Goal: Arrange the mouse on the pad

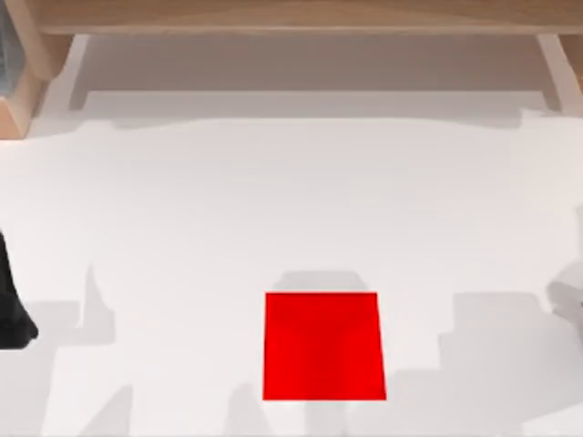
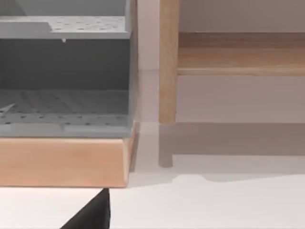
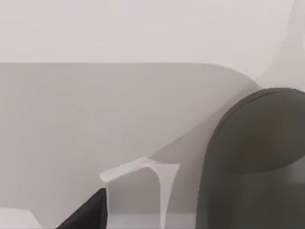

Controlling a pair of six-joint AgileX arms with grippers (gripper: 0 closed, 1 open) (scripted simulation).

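A: Mouse (image 3: 252,157) first, where was it?

B: Most likely the dark grey rounded shape close up in the right wrist view, only one rounded end in frame. It was not on the pad (image 1: 323,346). In the top view the red square lay bare, low and centre on the white surface (image 1: 228,209).

A: Long axis?

B: Couldn't tell, too little of the body showed. Couldn't tell either whether it sat on the surface or was already lifted.

A: Nearest arm?

B: Right, I'd judge. The grey shape was just beside the right gripper (image 3: 88,213), whose black tip poked into that same view. Whether that gripper was wide, narrow or holding anything, couldn't tell.

A: And the left?

B: Left arm (image 1: 11,314) was parked at the left edge of the top view, well apart from the pad. Its wrist camera faced a wooden frame (image 2: 167,81) and a grey perforated rack (image 2: 64,105). Open or closed, couldn't tell.

A: So what did the move turn on?

B: The pad lay towards the top view's left from the right arm's side, so my guess was the right arm carries the mouse leftwards to centre. Placement not yet done
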